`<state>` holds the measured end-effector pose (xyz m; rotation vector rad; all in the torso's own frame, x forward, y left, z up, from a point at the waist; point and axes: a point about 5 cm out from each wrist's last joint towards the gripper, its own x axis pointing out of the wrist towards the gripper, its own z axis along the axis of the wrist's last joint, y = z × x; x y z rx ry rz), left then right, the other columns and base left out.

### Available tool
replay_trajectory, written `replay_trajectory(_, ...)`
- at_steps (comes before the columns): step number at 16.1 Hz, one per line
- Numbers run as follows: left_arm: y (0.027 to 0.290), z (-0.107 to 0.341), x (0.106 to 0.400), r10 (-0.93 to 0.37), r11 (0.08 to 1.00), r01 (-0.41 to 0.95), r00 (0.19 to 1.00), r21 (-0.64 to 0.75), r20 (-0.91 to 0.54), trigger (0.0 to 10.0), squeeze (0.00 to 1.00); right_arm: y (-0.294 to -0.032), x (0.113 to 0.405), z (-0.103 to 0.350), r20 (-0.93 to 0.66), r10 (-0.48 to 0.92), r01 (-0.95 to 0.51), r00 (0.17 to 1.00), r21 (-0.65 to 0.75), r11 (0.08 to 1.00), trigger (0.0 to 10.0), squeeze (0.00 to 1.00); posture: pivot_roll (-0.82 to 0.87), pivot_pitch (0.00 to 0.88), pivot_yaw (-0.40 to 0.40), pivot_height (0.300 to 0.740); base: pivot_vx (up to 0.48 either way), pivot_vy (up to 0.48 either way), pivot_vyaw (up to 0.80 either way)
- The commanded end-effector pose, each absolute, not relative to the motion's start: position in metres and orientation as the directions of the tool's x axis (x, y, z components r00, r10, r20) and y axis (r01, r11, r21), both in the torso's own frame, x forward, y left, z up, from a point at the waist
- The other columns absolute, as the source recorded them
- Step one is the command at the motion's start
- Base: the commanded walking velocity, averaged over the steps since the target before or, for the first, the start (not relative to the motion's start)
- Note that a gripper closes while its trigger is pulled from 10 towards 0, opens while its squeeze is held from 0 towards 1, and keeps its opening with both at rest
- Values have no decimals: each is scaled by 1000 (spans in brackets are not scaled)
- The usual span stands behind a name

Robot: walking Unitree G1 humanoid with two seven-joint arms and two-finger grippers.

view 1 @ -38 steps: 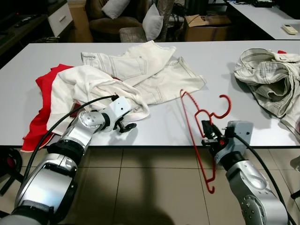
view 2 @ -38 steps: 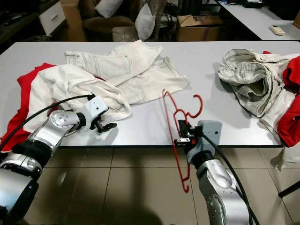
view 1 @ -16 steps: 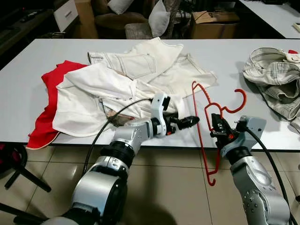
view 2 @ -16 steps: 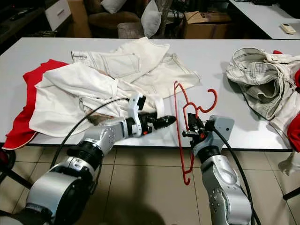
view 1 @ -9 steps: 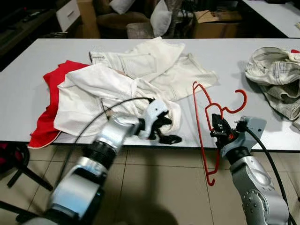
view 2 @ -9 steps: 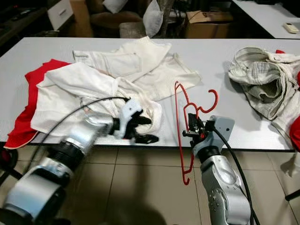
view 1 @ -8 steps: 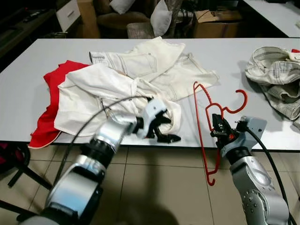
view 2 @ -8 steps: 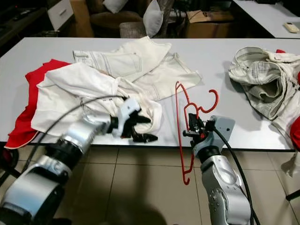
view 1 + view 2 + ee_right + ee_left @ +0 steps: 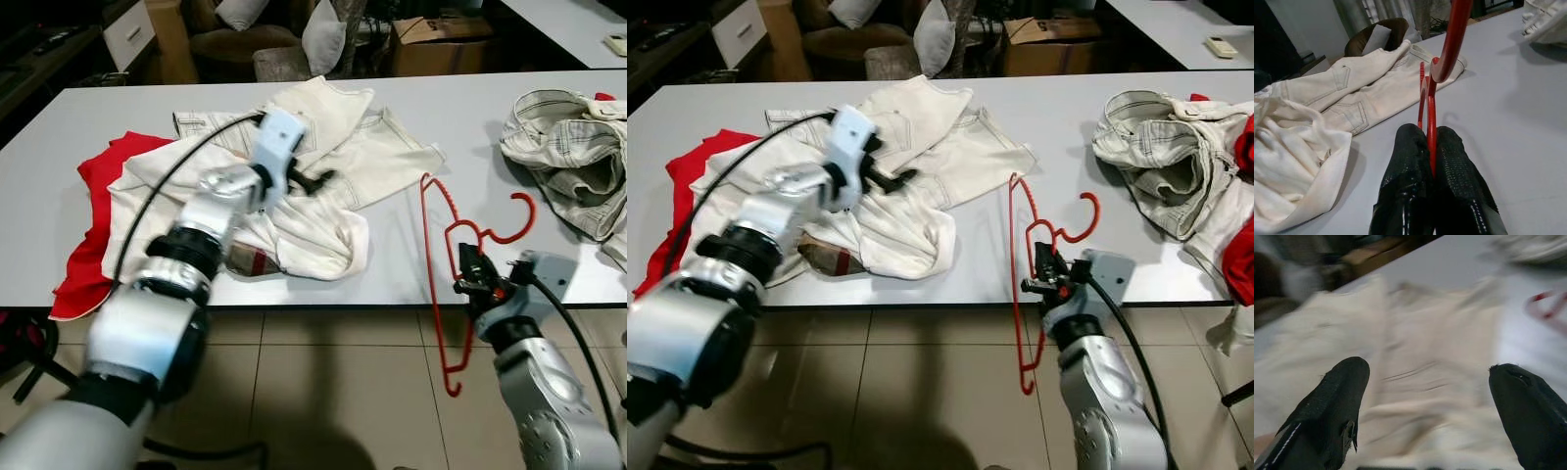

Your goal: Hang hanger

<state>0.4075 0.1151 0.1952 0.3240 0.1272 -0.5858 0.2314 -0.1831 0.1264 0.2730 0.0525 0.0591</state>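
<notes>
A red wire hanger stands upright at the white table's front edge, hook over the tabletop and its lower end hanging below the edge. My right gripper is shut on the hanger's neck; in the right wrist view the fingers pinch the red wire. My left gripper hovers open over the pale jeans and the crumpled white garment. Seen from the left wrist, its fingers are spread wide above blurred cream cloth.
A red cloth lies under the white garment at the table's left. Another heap of pale jeans sits at the right end. Chairs with cushions and a cardboard box stand beyond the table. Tiled floor lies below.
My left arm has swung from the table's front edge up and back over the white clothes. My right gripper still holds the hanger. The camera has shifted slightly.
</notes>
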Motion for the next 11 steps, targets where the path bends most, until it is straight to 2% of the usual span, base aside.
replay_trajectory(1,126,198,411,-445,798,495,869,344,-218,10000,0,-181,227,130,-47,76,-61,996,264,963,10000,0,-253,7,99,740,0,0,0)
replay_trajectory(5,132,185,411,-354,788,441,895,429,-270,10000,0,-183,216,132,-66,63,-44,996,255,966,10000,0,-298,36,109,740,0,0,0)
replay_trajectory(8,131,175,409,-333,824,424,899,377,-284,10000,0,-184,213,135,-65,47,-29,997,251,968,10000,0,-331,52,125,740,0,0,0)
replay_trajectory(9,132,169,408,-315,843,410,901,350,-297,6118,0,-185,210,137,-64,39,-22,997,249,968,10000,0,-345,56,128,740,0,0,0)
replay_trajectory(10,135,165,407,-282,862,379,910,335,-303,4353,0,-185,208,138,-66,33,-16,997,247,969,10000,0,-354,58,128,740,0,0,0)
replay_trajectory(11,137,162,407,-259,865,362,915,347,-310,3059,0,-185,206,138,-68,30,-13,997,245,970,10000,0,-363,60,129,740,0,0,0)
